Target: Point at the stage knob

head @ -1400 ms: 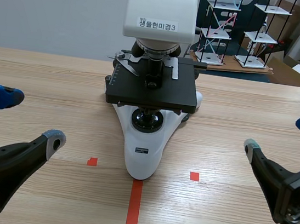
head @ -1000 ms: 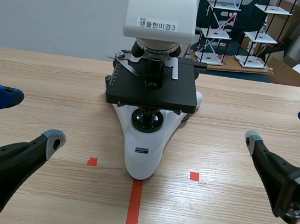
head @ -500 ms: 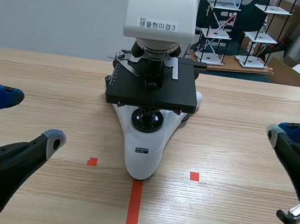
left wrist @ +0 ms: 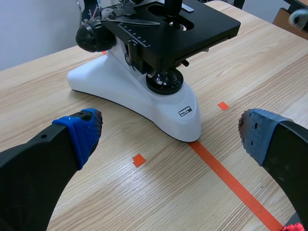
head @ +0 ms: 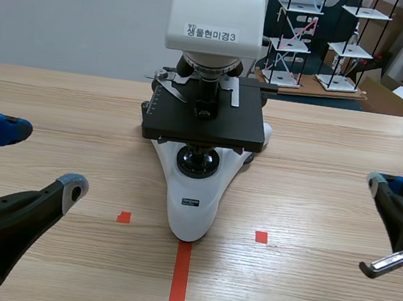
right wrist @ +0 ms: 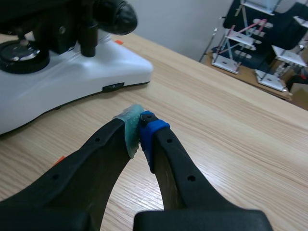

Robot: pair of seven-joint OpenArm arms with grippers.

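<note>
The stage knob hangs as an upright black stem under the right edge of the microscope stage, ahead of the right gripper and well apart from it. That claw's pads are pressed together on nothing. The left gripper, fingers spread wide, sits across the base, so the right arm seems better placed.

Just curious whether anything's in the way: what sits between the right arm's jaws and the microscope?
Only bare table up to the microscope; the scene view shows just red tape marks nearby.
</note>
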